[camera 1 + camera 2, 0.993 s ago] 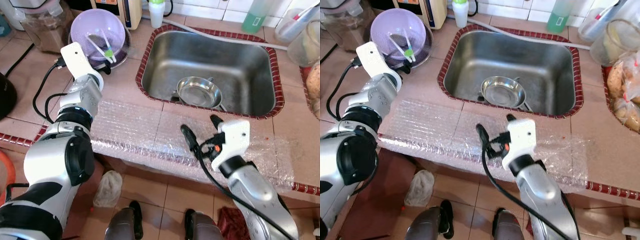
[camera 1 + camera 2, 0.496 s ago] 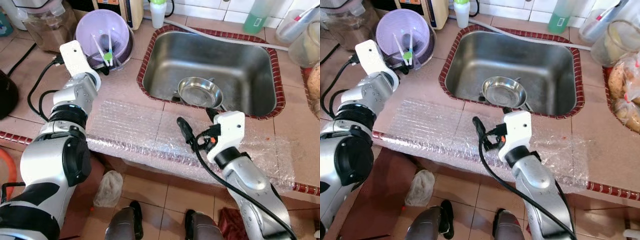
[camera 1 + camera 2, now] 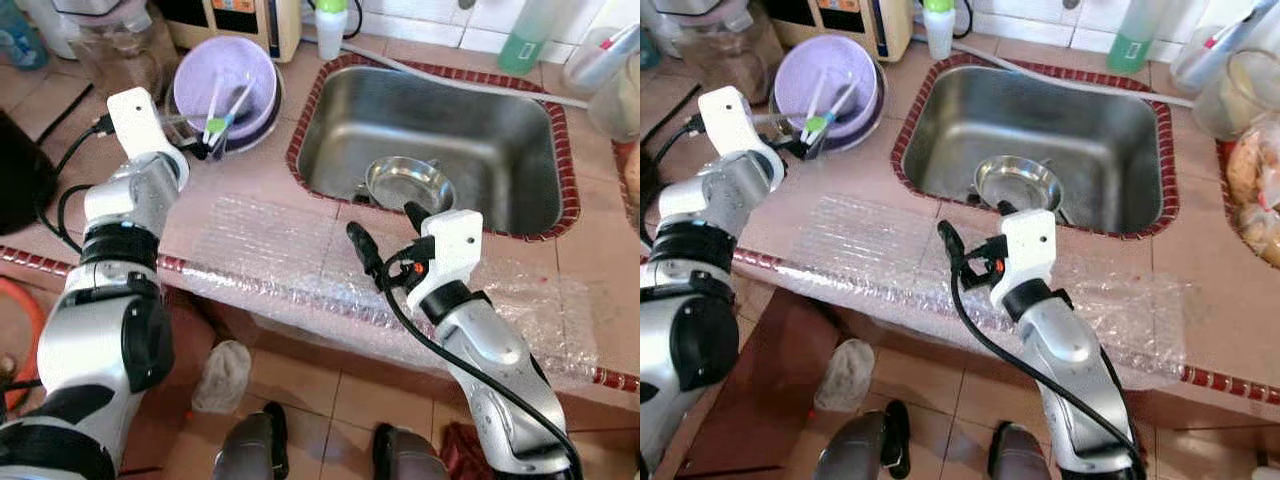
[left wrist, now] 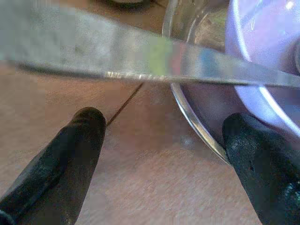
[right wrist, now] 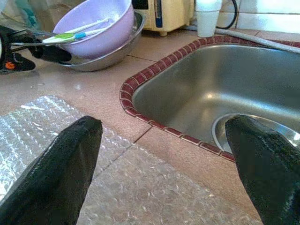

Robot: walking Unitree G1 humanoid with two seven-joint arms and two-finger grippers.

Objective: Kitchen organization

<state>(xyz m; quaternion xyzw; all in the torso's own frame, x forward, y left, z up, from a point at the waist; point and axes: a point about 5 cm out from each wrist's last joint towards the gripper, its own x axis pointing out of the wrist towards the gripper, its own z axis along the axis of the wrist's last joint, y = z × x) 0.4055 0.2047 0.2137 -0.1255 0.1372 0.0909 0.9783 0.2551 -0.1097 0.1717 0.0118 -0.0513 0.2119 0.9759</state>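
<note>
Partly hidden behind the left gripper (image 3: 195, 150), jaws apart, sits the lavender bowl (image 3: 228, 82); right gripper (image 3: 385, 228) jaws also apart.

A lilac bowl (image 3: 225, 85) sat nested in a steel bowl (image 5: 110, 50) on the counter left of the sink, with knives (image 3: 222, 107) lying across its rim.

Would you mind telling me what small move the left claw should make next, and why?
Probably ease the left claw forward and close on the metal bowl's rim: its fingers are open at that rim, beneath the purple bowl, gripping nothing yet.
</note>
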